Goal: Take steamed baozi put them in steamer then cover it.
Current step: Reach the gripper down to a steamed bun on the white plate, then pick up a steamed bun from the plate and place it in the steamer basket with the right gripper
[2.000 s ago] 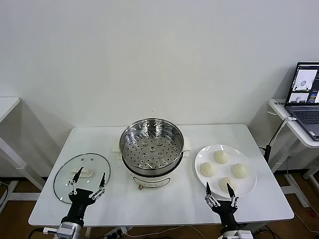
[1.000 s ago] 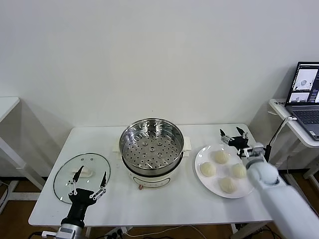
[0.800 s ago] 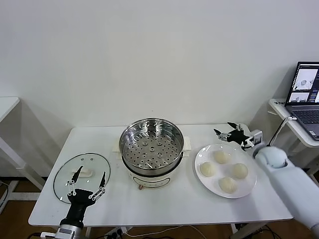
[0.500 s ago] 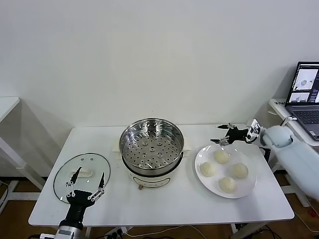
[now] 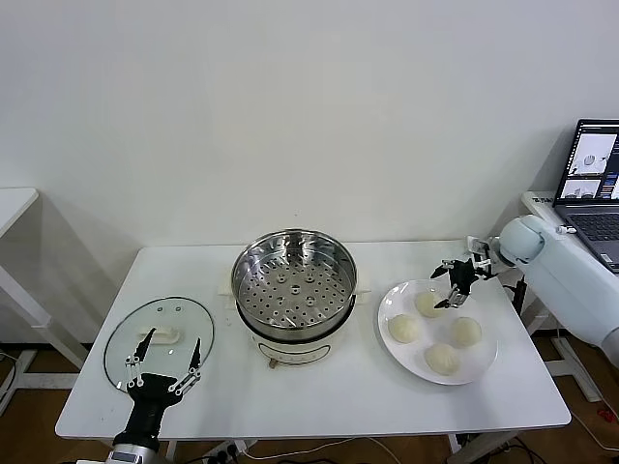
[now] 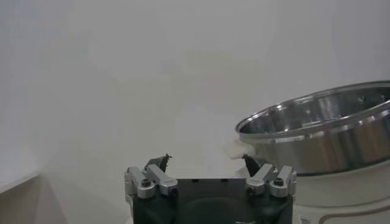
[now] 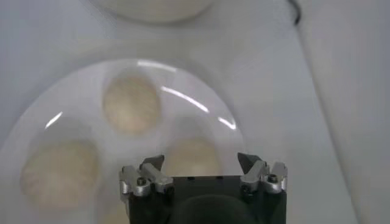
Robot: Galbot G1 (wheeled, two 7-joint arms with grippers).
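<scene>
Right end effector hangs over the far edge of the white plate, right of centre in the head view, jaws spread wide and holding nothing. It sits just above the rearmost of the four steamed baozi, which all lie on the plate. The steamer stands mid-frame on the worktop, its perforated tray bare. The cover lies flat at lower left. Left end effector is parked at the bottom left, near the cover, jaws likewise apart and empty.

Step in hand, as judged: first pick of a bun.

Recommendations:
- Centre the jaws on one bun; the wrist view shows the nearest bun partly hidden behind the tool.
- Descend vertically so neither finger nudges the neighbouring buns.
- Close gently; soft dough will likely dent or tear.
- Lift clear of the steamer rim before crossing over.
</scene>
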